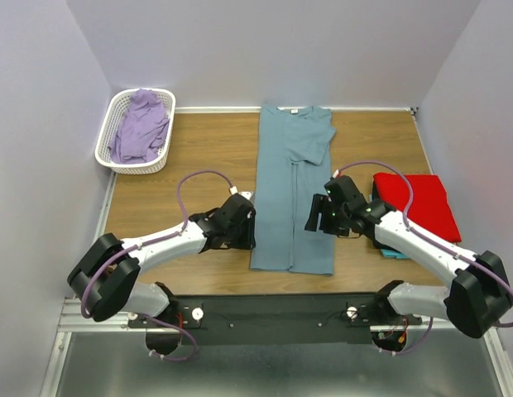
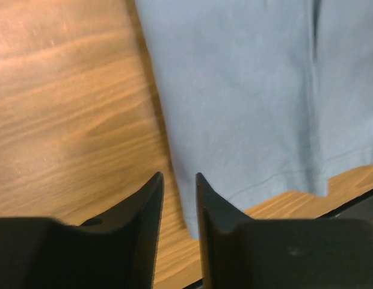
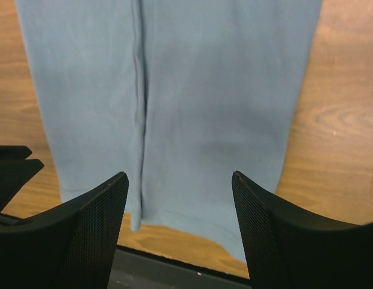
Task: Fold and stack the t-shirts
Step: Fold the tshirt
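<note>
Two grippers flank the blue-grey shirt [image 1: 291,190], folded lengthwise on the table [image 1: 198,157]. The left gripper [image 2: 179,176] is narrowly parted at its left edge. The right gripper [image 3: 179,174] is wide over its hem. Both are empty. A red shirt [image 1: 422,203] lies to the right.

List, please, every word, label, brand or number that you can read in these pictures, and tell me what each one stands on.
No text can be read.
The white neck label at the collar of the blue-grey t-shirt is too small to read in the top view.
The two wrist views show no writing at all.
</note>
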